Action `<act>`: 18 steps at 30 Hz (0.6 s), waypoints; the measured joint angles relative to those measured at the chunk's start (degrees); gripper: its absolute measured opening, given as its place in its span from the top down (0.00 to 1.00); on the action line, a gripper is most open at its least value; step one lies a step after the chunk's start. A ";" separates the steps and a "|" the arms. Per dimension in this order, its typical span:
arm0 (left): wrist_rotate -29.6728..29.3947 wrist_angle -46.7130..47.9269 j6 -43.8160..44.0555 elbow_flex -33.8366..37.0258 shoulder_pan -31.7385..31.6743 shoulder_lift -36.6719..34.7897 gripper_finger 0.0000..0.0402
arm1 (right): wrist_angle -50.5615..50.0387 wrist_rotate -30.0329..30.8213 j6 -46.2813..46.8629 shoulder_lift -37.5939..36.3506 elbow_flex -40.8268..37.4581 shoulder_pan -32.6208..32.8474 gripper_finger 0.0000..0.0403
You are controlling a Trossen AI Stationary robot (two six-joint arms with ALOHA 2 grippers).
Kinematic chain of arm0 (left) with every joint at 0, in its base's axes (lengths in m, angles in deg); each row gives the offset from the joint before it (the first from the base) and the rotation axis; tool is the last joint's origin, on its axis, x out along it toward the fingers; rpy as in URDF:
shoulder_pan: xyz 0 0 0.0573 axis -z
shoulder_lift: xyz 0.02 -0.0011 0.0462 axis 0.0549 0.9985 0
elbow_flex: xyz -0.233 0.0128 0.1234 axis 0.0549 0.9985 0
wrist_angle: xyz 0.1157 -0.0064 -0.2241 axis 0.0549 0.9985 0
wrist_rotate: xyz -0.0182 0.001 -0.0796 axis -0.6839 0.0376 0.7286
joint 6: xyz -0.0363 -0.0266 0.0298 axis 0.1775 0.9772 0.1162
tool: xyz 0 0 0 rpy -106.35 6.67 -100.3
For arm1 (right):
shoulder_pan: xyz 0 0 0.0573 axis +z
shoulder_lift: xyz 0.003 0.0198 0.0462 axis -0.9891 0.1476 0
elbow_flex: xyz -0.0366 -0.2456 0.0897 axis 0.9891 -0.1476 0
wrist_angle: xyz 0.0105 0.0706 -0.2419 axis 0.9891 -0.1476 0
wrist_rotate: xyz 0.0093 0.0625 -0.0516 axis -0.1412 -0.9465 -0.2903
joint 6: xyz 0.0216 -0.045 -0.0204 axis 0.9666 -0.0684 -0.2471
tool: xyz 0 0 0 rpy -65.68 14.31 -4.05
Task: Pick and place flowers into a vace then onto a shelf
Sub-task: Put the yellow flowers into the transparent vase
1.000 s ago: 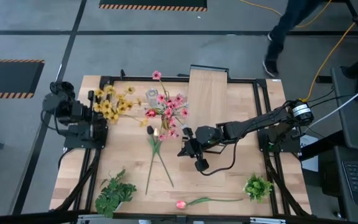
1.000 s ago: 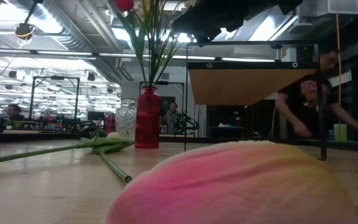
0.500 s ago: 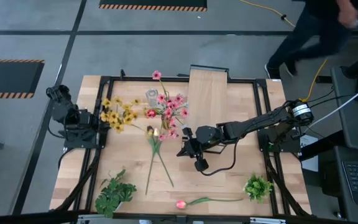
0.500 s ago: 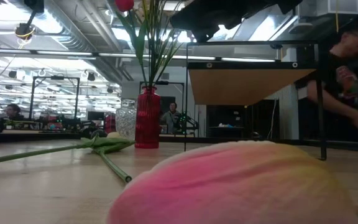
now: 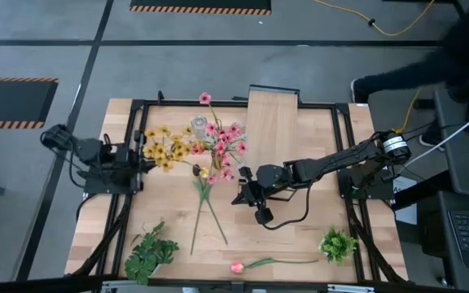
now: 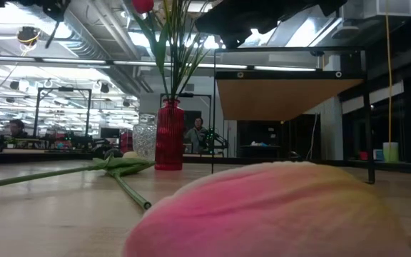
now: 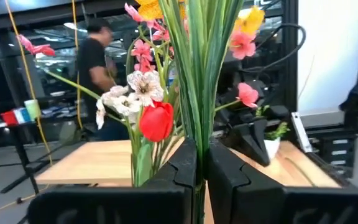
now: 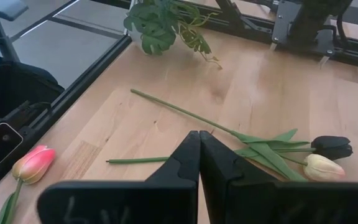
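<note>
Flowers with yellow daisy heads (image 5: 163,148) are being held by the left gripper (image 7: 199,163), pinched tight on their green stems near the table's left edge. The vace (image 5: 199,126) is standing just beside them. This looks like the putting-in step. Next, the stems need carrying over the vace and lowering in. The right gripper (image 8: 198,155) is squeezed shut, holding nothing, over the middle of the table (image 5: 300,220).

Light-wood table (image 5: 169,203) with shelf (image 5: 272,122), vase (image 5: 199,126), loose tulips (image 5: 202,207), pink tulip (image 5: 238,267), leafy bunches (image 5: 150,254).
</note>
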 joint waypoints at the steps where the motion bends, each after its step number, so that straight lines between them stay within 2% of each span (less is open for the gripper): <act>1: 1.42 -1.02 -0.78 0.00 -1.83 1.14 0.97 | 0.07 0.00 0.00 0.00 0.00 0.00 0.98; 12: 21.27 -9.36 -2.94 -0.74 -20.80 3.79 0.97 | -0.05 0.00 0.20 0.00 0.00 0.00 0.98; 18: 31.96 -15.51 -2.04 -0.74 -30.83 8.58 0.97 | -0.08 0.00 0.15 0.00 0.00 0.00 0.98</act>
